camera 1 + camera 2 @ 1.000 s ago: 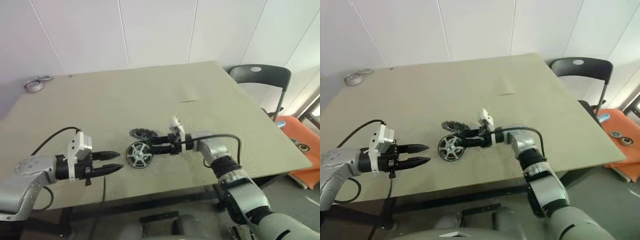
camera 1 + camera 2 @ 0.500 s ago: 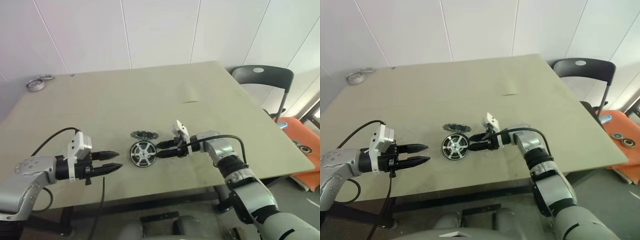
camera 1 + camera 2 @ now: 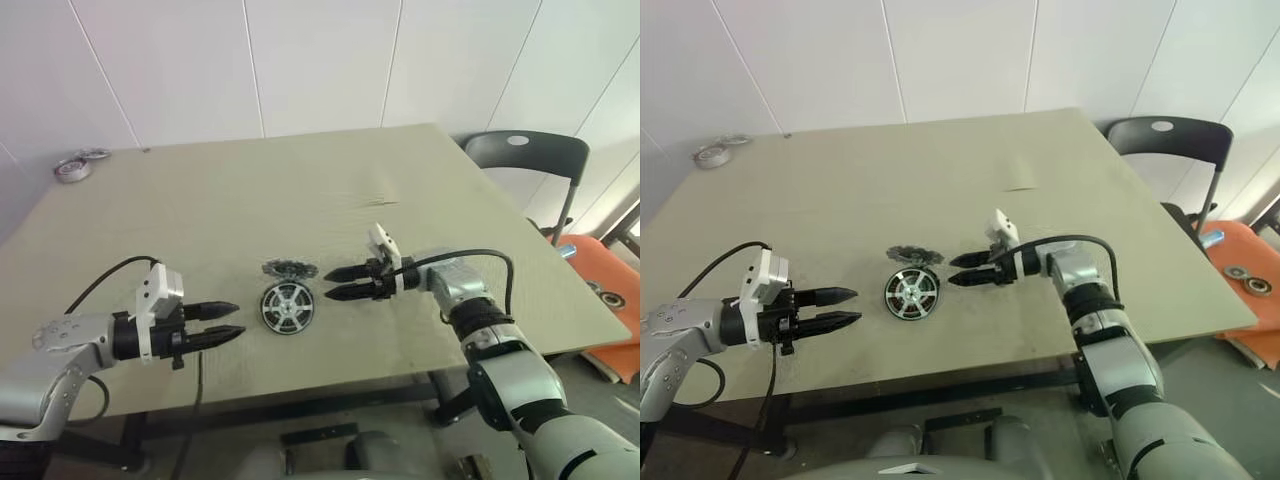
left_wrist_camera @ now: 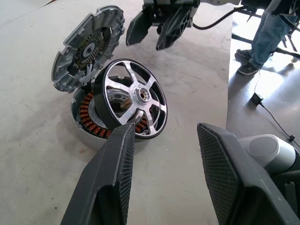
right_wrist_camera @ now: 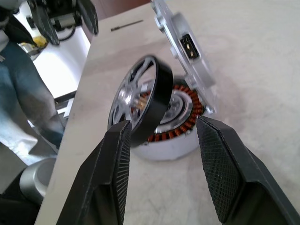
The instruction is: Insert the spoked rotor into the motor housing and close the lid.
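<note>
The spoked rotor (image 3: 288, 306) is silver with a dark rim and leans tilted in the motor housing (image 4: 86, 116), one edge raised above the copper windings. The grey toothed lid (image 3: 290, 269) stands hinged open behind them. My right gripper (image 3: 335, 282) hovers just right of the rotor, pointing at it, open and holding nothing. My left gripper (image 3: 235, 321) is left of the rotor, a short gap away, also open and holding nothing. In the right wrist view the rotor (image 5: 140, 98) stands nearly on edge against the housing (image 5: 180, 129), ahead of the fingers (image 5: 117, 164).
The parts sit near the front middle of a beige table (image 3: 200, 210). Metal rings (image 3: 72, 168) lie at its far left corner. A dark chair (image 3: 525, 150) and an orange object (image 3: 600, 290) are to the right. A person's legs (image 4: 276, 28) stand beyond the table.
My right gripper has let go of the rotor and drawn back to the right. The rotor stays leaning in the housing. My left gripper has kept still.
</note>
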